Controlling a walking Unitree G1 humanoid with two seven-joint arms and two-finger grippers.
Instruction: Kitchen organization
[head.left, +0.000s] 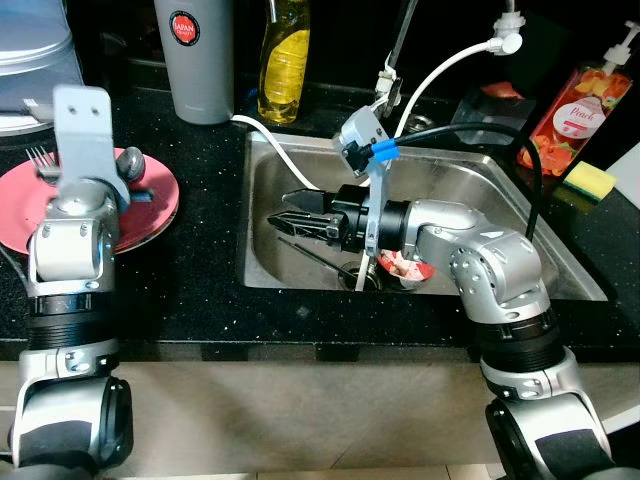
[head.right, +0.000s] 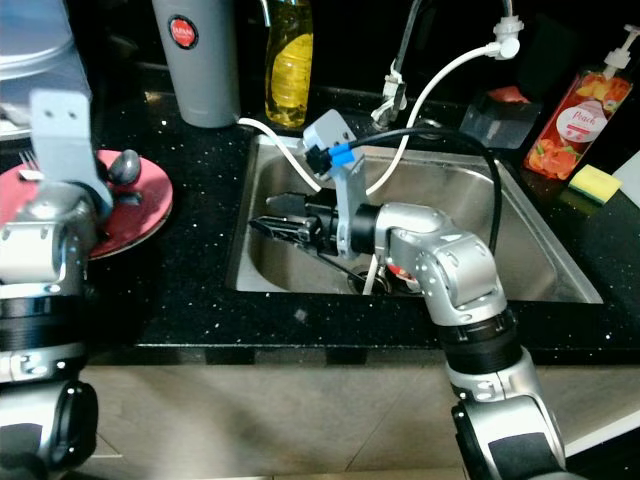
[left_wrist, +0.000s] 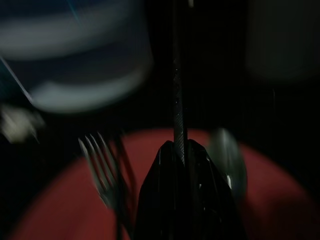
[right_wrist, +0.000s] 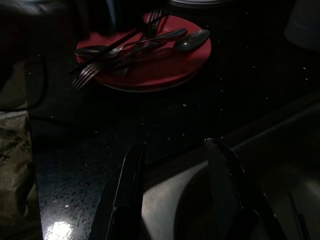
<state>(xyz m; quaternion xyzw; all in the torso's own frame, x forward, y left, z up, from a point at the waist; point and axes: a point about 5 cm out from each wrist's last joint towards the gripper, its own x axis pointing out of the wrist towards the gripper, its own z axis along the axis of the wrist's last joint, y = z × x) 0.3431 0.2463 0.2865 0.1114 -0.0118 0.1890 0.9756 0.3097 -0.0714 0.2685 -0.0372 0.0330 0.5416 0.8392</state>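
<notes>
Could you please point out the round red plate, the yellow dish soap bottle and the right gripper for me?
Round red plate (right_wrist: 165, 67): right wrist view, bare red surface below the cutlery.
Yellow dish soap bottle (head.left: 284, 70): left eye view, middle of its body.
Right gripper (head.left: 290, 212): left eye view, between its black fingertips over the sink.

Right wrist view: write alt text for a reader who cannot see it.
The right gripper hangs open over the edge of the steel sink, its two black fingers apart with nothing between them. Beyond it on the dark speckled countertop sits a red plate piled with forks and spoons.
</notes>
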